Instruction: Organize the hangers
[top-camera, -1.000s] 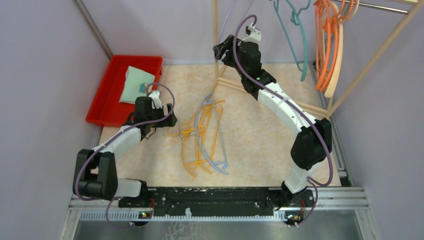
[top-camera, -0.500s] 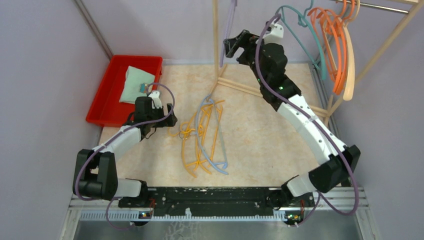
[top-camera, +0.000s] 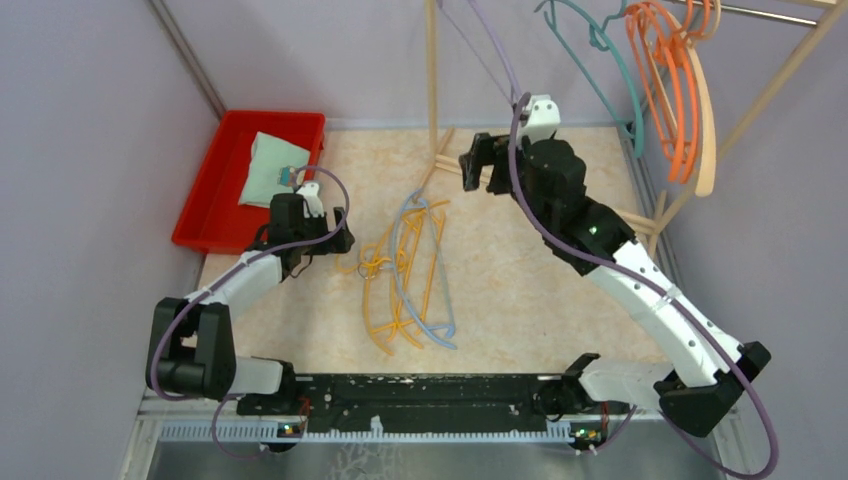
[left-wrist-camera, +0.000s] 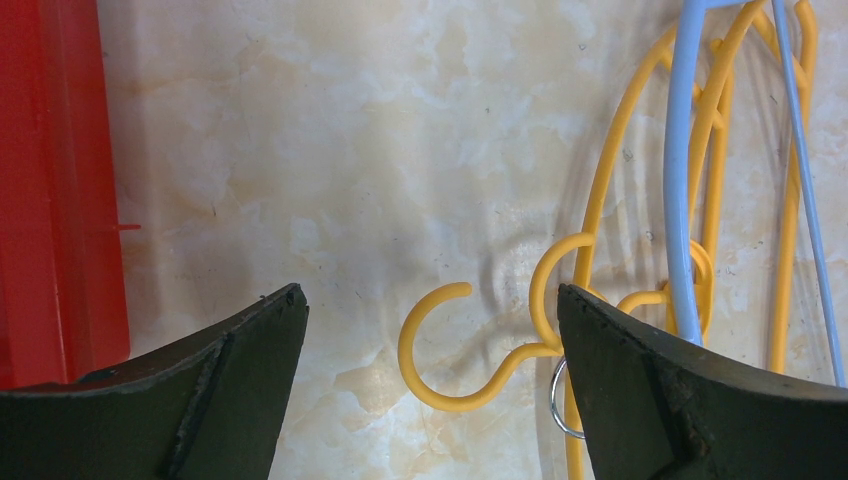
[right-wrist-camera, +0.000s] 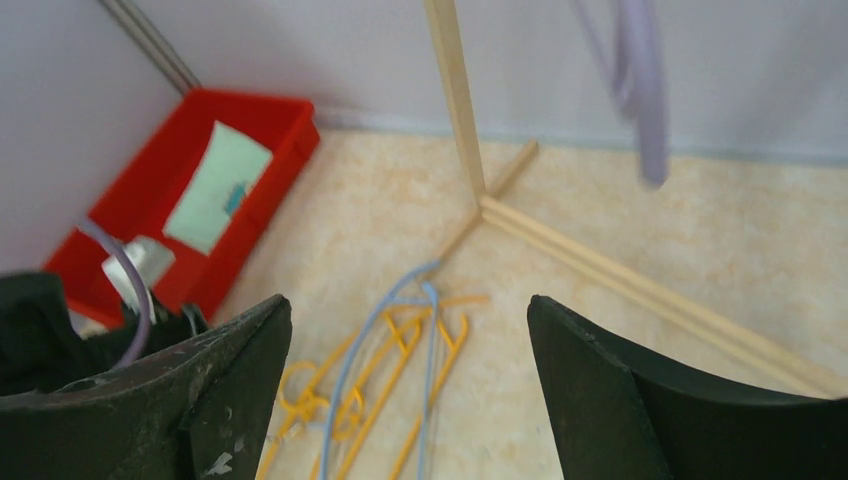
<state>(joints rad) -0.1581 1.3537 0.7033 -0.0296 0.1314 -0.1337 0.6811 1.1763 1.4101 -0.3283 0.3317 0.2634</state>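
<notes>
- Marbled beige tabletop (top-camera: 520, 300) is filling the floor of a lavender-walled booth, with a red tray (top-camera: 200, 215) sitting far left and holding a folded pale green cloth (top-camera: 268, 165).
- Left gripper (left-wrist-camera: 428, 300) is hovering low with its jaws spread wide and empty, straddling a yellow hook (left-wrist-camera: 440, 350). Closing here is risking a pinch on the hook's curl alone, letting that hanger swivel or slip.
- Yellow and light blue hangers (top-camera: 410, 280) are lying interlaced mid-table, so lifting one is likely to be dragging its neighbours along.
- Right gripper (right-wrist-camera: 408, 300) is hanging wide open with nothing in it, close to the wooden rack pole (top-camera: 432, 70). A careless swing could be knocking the pole or the lavender hanger (right-wrist-camera: 640, 100).
- Teal hanger (top-camera: 600, 85), orange hangers (top-camera: 680, 120) and beige hanger (top-camera: 708, 150) are hanging tilted on the rack at right.
- Overlaps are making the pile hard to count.
- Top edge is cutting off the rack's rail and most hook tops, so how securely they are sitting cannot be told.
</notes>
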